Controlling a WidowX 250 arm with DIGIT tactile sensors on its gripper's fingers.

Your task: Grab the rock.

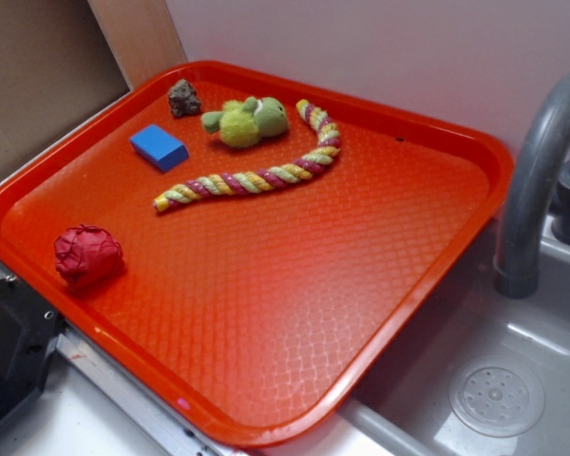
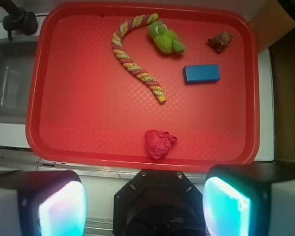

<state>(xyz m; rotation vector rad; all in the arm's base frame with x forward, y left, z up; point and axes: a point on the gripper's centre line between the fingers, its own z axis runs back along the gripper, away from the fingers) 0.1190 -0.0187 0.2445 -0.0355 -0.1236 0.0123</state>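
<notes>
A red tray [image 1: 427, 285] sits on a counter beside a grey sink [image 1: 513, 380] with a curved faucet [image 1: 537, 180], a pale wall behind it. The rock [image 1: 183, 98] lies in the tray's far corner, near the rim, just beside the green plush toy [image 1: 247, 122] and a little apart from the blue block [image 1: 159, 147]; a striped rope [image 1: 256, 176] curls across the middle and a wrinkly red ball [image 1: 87, 256] rests near the front edge. In the wrist view the gripper [image 2: 145, 206] hangs above the tray's near edge, well away from the stone, its jaws spread wide apart and empty. To do this step well, the arm should probably travel across the tray over the block, centre the fingers on the rock, and descend with the jaws turned so they clear the plush toy. The stone's lumpy shape is hard to read from here, so a grip across its narrower axis seems safest.
</notes>
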